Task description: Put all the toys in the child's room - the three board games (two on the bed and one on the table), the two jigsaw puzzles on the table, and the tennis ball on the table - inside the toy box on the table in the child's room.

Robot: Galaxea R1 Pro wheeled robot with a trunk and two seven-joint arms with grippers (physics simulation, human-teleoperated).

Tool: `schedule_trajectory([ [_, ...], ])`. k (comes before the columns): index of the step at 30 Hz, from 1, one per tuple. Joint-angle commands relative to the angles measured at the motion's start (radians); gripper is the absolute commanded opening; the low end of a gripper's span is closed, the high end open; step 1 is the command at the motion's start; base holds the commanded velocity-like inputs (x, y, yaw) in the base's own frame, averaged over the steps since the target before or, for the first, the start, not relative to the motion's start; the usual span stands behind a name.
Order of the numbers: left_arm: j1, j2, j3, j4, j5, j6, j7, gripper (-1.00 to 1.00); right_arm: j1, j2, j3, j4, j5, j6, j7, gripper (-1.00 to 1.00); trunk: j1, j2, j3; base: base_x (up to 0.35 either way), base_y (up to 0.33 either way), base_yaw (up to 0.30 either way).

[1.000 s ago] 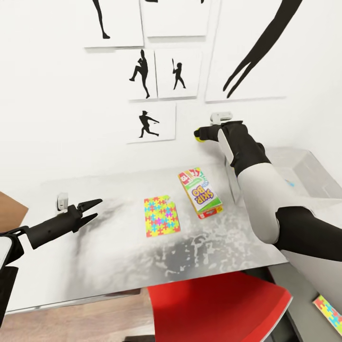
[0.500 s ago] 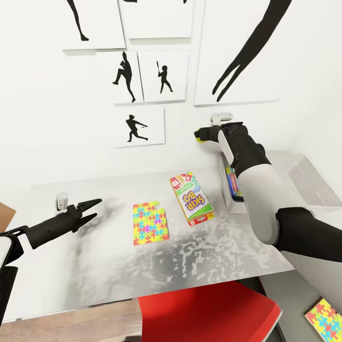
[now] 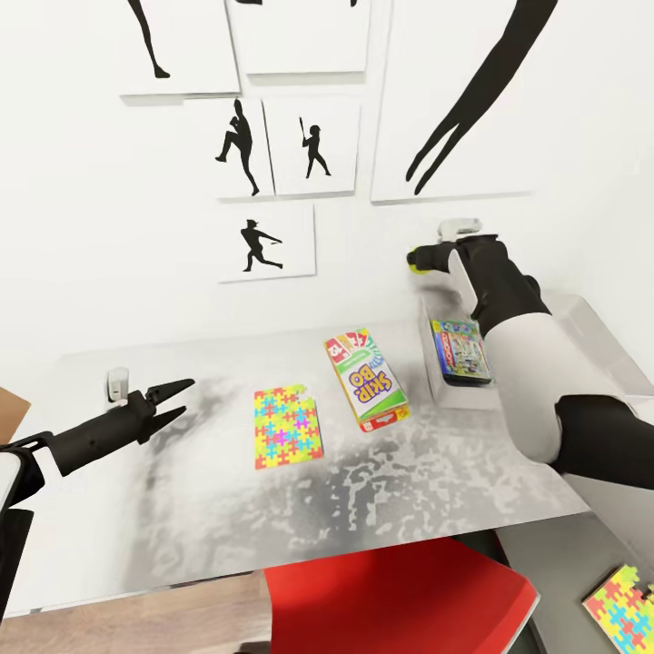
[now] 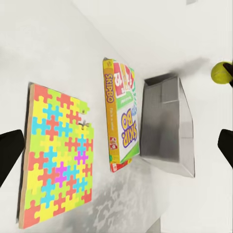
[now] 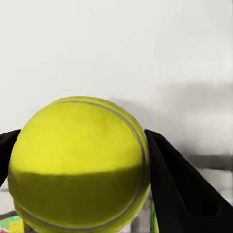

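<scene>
Holding the tennis ball (image 3: 420, 262) between its two dark fingers, right end effector (image 3: 421, 262) raised near the white wall, above the far end of the toy box (image 3: 595, 338). Seen close in the right wrist view as a yellow-green ball (image 5: 80, 165) clamped on both sides by black fingers (image 5: 182, 184). Left end effector (image 3: 175, 401) hovering over the left part of the table (image 3: 381, 481), fingers spread apart with nothing between them. Lying flat on the table top, a jigsaw puzzle (image 3: 287, 426), and just beside it to the right the "SKIP BO" board game (image 3: 367, 379), the two apart by a narrow strip of table. Same pair visible in the left wrist view: puzzle (image 4: 57, 155) next to the game box (image 4: 122, 114), with the grey toy box (image 4: 170, 126) just past that and the ball (image 4: 221, 73) beyond. Resting inside the toy box at its near end, a blue board game (image 3: 460, 351). Lower at the right edge of the head view, a second jigsaw puzzle (image 3: 624, 605) on a darker grey surface. In front of the table, a red chair (image 3: 400, 599). On the wall, black silhouette pictures (image 3: 269, 240).
</scene>
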Motion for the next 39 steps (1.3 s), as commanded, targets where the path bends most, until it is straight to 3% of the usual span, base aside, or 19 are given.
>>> schedule_trajectory([
  [1, -0.001, 0.0, 0.001, -0.001, 0.005, 0.005, 0.001, 1.0, 0.0, -0.027, -0.001, 0.004, 0.003, 0.003, -0.021, -1.0, 0.0, -0.001, -0.001, 0.0, 0.0, 0.0],
  [3, -0.001, 0.0, 0.002, -0.001, 0.006, 0.005, -0.001, 1.0, -0.001, -0.054, -0.002, 0.008, 0.002, 0.001, -0.035, -1.0, 0.0, -0.001, -0.001, 0.0, 0.0, 0.0],
  [6, -0.002, 0.0, 0.005, -0.001, 0.009, 0.005, -0.003, 1.0, 0.0, -0.117, -0.005, 0.008, -0.013, 0.0, -0.048, -1.0, 0.0, -0.001, -0.001, 0.0, 0.0, 0.0],
  [10, -0.004, 0.0, 0.006, -0.001, 0.01, 0.005, -0.004, 1.0, 0.002, -0.172, -0.006, 0.004, -0.04, 0.001, -0.04, -1.0, 0.0, -0.001, -0.001, 0.0, 0.0, 0.0],
  [11, -0.005, 0.0, 0.006, -0.001, 0.01, 0.005, -0.005, 1.0, 0.004, -0.262, -0.006, 0.004, -0.066, 0.007, 0.006, -1.0, 0.0, -0.001, -0.001, 0.0, 0.0, 0.0],
  [13, -0.005, 0.0, 0.007, 0.0, 0.01, 0.005, -0.005, 1.0, 0.004, -0.302, -0.007, 0.013, -0.07, 0.008, 0.017, -1.0, 0.0, -0.001, -0.001, 0.0, 0.0, 0.0],
  [15, -0.005, 0.0, 0.008, -0.001, 0.011, 0.005, -0.005, 1.0, 0.006, -0.365, -0.02, 0.07, -0.073, 0.005, 0.024, -1.0, 0.0, -0.001, -0.001, 0.0, 0.0, 0.0],
  [17, -0.005, 0.0, 0.007, -0.001, 0.04, 0.005, -0.005, 1.0, 0.007, -0.412, -0.046, 0.164, -0.077, -0.015, 0.028, -1.0, 0.0, -0.001, -0.001, 0.0, 0.0, 0.0],
  [21, -0.005, 0.0, 0.004, 0.0, 0.075, 0.004, -0.001, 1.0, 0.008, -0.431, -0.059, 0.211, -0.077, -0.045, 0.031, -1.0, 0.0, -0.001, -0.002, 0.0, 0.0, 0.0],
  [31, -0.01, 0.005, 0.001, 0.001, 0.082, 0.005, 0.03, 1.0, 0.075, -0.454, -0.064, 0.259, -0.079, -0.089, 0.028, -1.0, 0.0, -0.001, -0.014, 0.0, 0.0, 0.0],
  [36, -0.075, -0.001, -0.004, 0.001, 0.092, 0.004, 0.132, 1.0, 0.081, -0.468, -0.107, 0.276, -0.095, -0.104, 0.027, -1.0, 0.0, -0.001, -0.022, 0.0, 0.0, 0.0],
  [38, -0.105, -0.008, -0.024, 0.0, 0.124, 0.004, 0.181, 1.0, 0.081, -0.472, -0.143, 0.278, -0.102, -0.106, 0.028, -1.0, 0.0, -0.001, -0.025, 0.0, 0.0, 0.0],
  [39, -0.12, -0.011, -0.044, 0.0, 0.157, 0.004, 0.214, 1.0, 0.082, -0.473, -0.16, 0.279, -0.106, -0.108, 0.028, -1.0, 0.0, -0.001, -0.027, 0.0, 0.0, 0.0],
])
